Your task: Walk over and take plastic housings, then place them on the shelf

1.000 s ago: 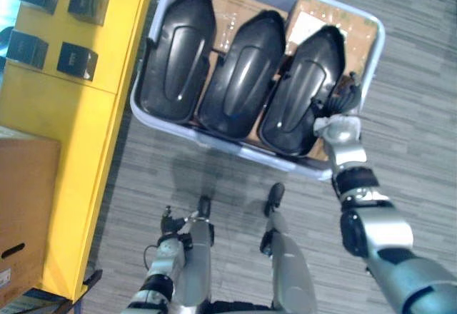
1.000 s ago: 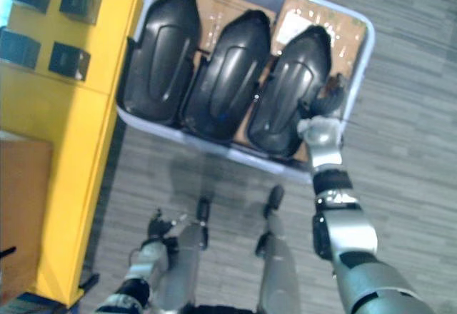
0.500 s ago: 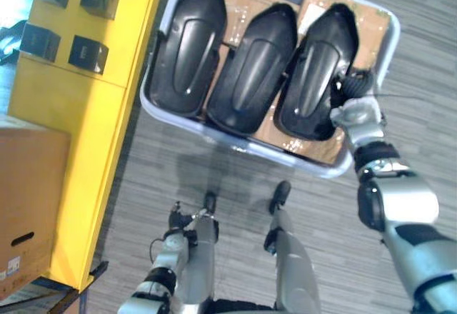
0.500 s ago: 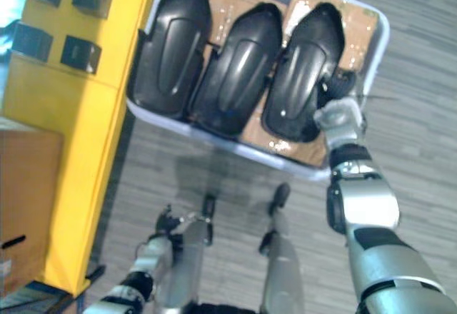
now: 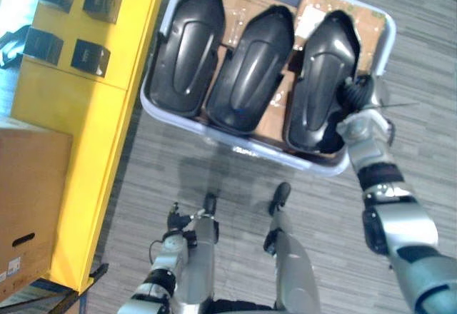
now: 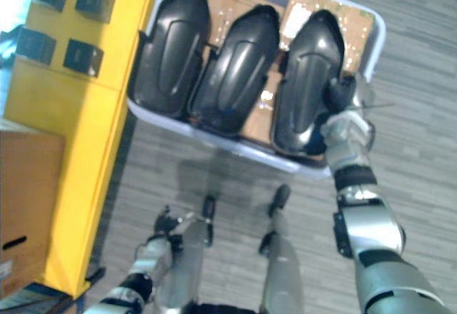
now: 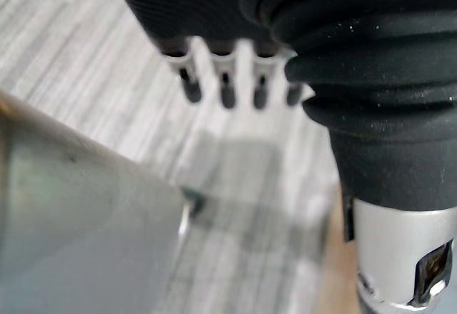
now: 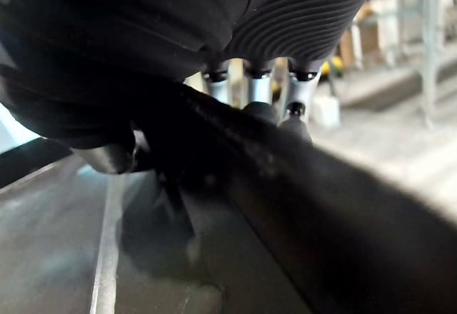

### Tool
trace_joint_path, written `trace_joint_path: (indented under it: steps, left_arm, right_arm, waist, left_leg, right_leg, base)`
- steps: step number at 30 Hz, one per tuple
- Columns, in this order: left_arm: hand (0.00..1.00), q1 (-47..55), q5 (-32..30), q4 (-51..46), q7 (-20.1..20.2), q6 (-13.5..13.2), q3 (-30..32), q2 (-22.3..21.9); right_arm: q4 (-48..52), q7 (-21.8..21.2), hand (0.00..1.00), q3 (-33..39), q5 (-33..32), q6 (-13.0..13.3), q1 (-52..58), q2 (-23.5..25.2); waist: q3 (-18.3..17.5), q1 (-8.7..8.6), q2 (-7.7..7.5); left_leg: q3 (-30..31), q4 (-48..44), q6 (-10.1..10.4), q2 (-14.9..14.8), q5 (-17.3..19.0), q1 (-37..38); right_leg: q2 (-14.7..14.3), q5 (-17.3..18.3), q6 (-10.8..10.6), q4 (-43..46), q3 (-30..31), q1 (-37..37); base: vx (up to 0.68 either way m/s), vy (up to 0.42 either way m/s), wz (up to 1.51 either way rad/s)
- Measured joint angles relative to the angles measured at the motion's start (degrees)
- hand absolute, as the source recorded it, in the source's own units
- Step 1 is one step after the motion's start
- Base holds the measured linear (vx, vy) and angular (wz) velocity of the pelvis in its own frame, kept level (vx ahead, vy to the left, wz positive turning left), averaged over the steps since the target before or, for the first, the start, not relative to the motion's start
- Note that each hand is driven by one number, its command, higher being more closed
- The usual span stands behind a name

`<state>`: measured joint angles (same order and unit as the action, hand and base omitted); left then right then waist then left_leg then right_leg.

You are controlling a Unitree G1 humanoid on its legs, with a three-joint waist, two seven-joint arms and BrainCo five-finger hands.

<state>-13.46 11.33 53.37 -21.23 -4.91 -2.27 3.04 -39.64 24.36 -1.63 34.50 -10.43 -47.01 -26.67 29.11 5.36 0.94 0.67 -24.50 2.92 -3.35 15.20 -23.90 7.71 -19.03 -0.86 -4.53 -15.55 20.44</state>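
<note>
Three black plastic housings lie side by side in a pale bin (image 5: 239, 151) on the floor. The rightmost housing (image 5: 321, 78) still lies in the bin, its near end at the front rim. My right hand (image 5: 355, 101) grips that housing's right edge; in the right wrist view its fingers (image 8: 251, 94) curl over the dark edge (image 8: 300, 185). The middle housing (image 5: 251, 68) and the left housing (image 5: 187, 50) rest flat on cardboard. My left hand (image 5: 176, 221) hangs low by my side with straight fingers (image 7: 227, 89) over the floor.
A yellow shelf (image 5: 86, 135) stands left of the bin with several small black boxes (image 5: 89, 57) on top. A brown cardboard box (image 5: 28, 200) sits at the lower left. Grey striped floor lies in front of and right of the bin.
My right hand closed on the rightmost housing's edge and lifted its near end toward the bin's front rim. The camera shifted a little. The left hand stayed put.
</note>
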Motion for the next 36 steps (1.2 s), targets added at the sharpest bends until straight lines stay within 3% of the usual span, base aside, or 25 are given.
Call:
trace_joint_path:
  steps: [6,10,13,18,22,26,30,36]
  left_arm:
    - [0.0,4.0,-4.6,-3.9,-7.5,0.5,6.2,1.1]
    - [0.0,5.4,-8.1,-8.9,-12.2,1.8,9.1,1.1]
    - [0.0,7.4,-11.6,-16.3,-16.1,2.2,11.4,1.0]
    - [0.0,10.8,-12.4,-32.5,-18.3,1.9,12.3,1.0]
    - [0.0,12.3,-14.0,-45.5,-15.5,1.2,8.2,2.5]
    - [0.0,11.9,-13.6,-54.8,-8.5,-1.0,4.1,4.4]
    - [0.0,10.4,-11.5,-60.2,-2.5,-2.8,-3.0,6.9]
    - [0.0,7.8,-10.4,-60.7,3.1,-3.0,-9.8,7.6]
  right_arm:
    - [12.6,5.1,1.0,2.7,4.6,-0.1,10.9,-0.3]
    - [15.7,7.3,1.0,4.9,4.8,-0.9,16.6,0.9]
    - [19.6,9.9,1.0,7.4,6.1,-1.5,21.6,3.4]
    - [24.0,11.9,1.0,8.5,8.0,-1.9,26.0,4.8]
    - [27.6,11.9,1.0,8.1,9.4,-1.1,26.0,4.6]
    - [30.8,9.6,1.0,4.5,11.0,1.2,25.6,4.5]
    - [33.0,7.8,1.0,0.2,13.2,3.5,25.2,4.5]
    - [34.7,6.7,1.0,-4.8,15.9,6.0,23.8,4.7]
  waist:
    - [-2.0,-1.08,-0.73]
    - [-5.4,-1.16,-0.91]
    - [-8.5,-1.5,-0.94]
    - [-14.4,-1.55,-1.23]
    - [-18.0,-1.43,-1.13]
    - [-20.6,-1.45,-1.09]
    - [-23.1,-1.54,-1.3]
    - [-23.9,-2.65,-1.28]
  left_leg:
    - [-0.7,2.5,0.6,0.1,-0.4,5.9]
    - [-0.1,6.1,1.3,0.1,-1.8,9.2]
    - [0.4,9.3,1.8,-0.4,-2.9,13.2]
    - [0.5,13.1,2.2,-1.1,-3.5,18.0]
    - [1.0,14.7,2.2,-1.1,-3.8,20.4]
    - [0.9,16.3,2.0,-1.1,-4.3,23.7]
    - [0.5,16.4,2.0,-0.8,-4.3,24.9]
    - [0.0,16.0,2.0,-0.9,-4.2,25.9]
  right_leg:
    - [0.5,3.5,-2.1,0.0,-0.2,-4.8]
    - [0.3,5.0,-2.2,0.2,-0.5,-6.9]
    - [0.0,6.3,-2.2,0.3,-1.5,-9.6]
    - [-0.6,7.5,-2.4,0.0,-2.0,-13.4]
    - [-0.5,7.9,-2.5,0.0,-3.2,-15.7]
    - [0.2,7.8,-2.5,-0.1,-3.4,-18.0]
    - [0.5,7.8,-2.6,-0.1,-3.3,-19.1]
    - [0.5,8.0,-3.0,-0.1,-3.2,-20.3]
  base:
    - [0.0,0.031,0.0]
    - [0.02,-0.01,0.1]
    - [0.03,-0.022,0.09]
    - [0.03,-0.001,0.03]
    - [0.04,0.025,0.09]
    - [0.02,0.046,0.03]
    - [0.0,0.037,-0.02]
    - [-0.06,-0.006,-0.04]
